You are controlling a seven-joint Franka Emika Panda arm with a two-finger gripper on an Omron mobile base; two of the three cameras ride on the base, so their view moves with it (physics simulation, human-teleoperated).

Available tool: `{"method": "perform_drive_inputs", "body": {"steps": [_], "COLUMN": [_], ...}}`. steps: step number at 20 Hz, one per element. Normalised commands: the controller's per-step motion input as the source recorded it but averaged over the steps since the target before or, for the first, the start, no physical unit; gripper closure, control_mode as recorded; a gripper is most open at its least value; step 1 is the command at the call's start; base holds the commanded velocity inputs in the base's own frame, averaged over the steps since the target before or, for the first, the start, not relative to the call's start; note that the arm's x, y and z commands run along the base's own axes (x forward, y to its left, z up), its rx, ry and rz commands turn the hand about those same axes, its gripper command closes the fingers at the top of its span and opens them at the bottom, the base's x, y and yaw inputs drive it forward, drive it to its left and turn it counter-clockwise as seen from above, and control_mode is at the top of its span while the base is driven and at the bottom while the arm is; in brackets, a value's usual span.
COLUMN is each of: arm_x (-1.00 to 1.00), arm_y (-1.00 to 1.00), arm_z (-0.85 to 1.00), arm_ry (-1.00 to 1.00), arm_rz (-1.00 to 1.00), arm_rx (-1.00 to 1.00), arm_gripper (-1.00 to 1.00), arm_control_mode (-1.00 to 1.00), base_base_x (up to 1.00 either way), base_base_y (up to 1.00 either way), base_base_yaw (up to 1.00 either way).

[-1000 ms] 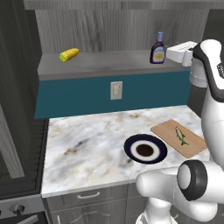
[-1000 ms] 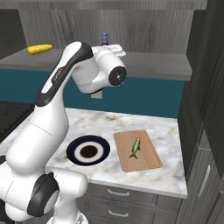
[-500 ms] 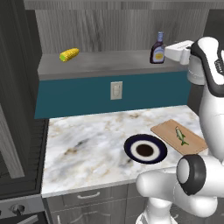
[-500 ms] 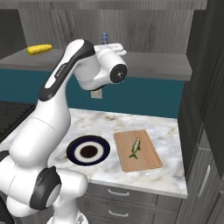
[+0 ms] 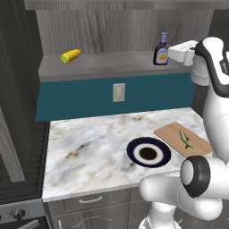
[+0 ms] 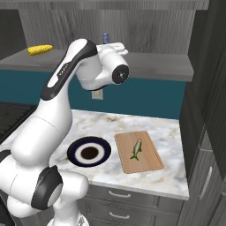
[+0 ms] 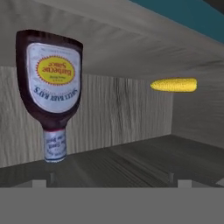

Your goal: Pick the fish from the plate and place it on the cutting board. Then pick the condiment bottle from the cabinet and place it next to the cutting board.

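Your gripper (image 5: 172, 53) stands spread wide and empty, level with the condiment bottle (image 5: 161, 49) just beside it on the cabinet (image 5: 112, 67), lined up for a side grasp; the fish (image 6: 136, 150) already lies on the cutting board (image 6: 148, 165); the plate (image 6: 75, 152) sits bare.

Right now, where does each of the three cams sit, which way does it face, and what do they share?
Left base view: behind the arm on its left, looking forward and down at the counter and cabinet; white arm rises at lower right, hand beside the condiment bottle.
Right base view: behind on the right, same counter; arm rises at lower left, covering most of the bottle.
Hand view: on the hand, rolled upside down, facing along the shelf; fingers spread wide.
Shared: base views both show fish on cutting board, plate; all show corn.
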Motion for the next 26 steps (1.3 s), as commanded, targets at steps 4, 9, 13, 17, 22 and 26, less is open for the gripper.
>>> {"method": "perform_drive_inputs", "body": {"steps": [4, 9, 13, 17, 22, 26], "arm_x": [0.0, 0.08, 0.1, 0.17, 0.18, 0.18], "arm_y": [0.0, 0.0, 0.0, 0.0, -0.03, -0.05], "arm_z": [0.0, 0.0, 0.0, 0.0, 0.0, 0.0], "arm_ry": [-0.04, 0.0, 0.0, 0.0, 0.0, 0.0], "arm_rz": [0.0, 0.0, 0.0, 0.0, 0.0, 0.0], "arm_rx": [0.0, 0.0, 0.0, 0.0, 0.0, 0.0], "arm_gripper": [-1.0, -1.0, -1.0, -1.0, -1.0, -1.0], "arm_control_mode": [-1.0, -1.0, -1.0, -1.0, -1.0, -1.0], "base_base_x": [0.0, 0.0, 0.0, 0.0, 0.0, 0.0], "base_base_y": [0.0, 0.0, 0.0, 0.0, 0.0, 0.0], "base_base_yaw": [0.0, 0.0, 0.0, 0.0, 0.0, 0.0]}}
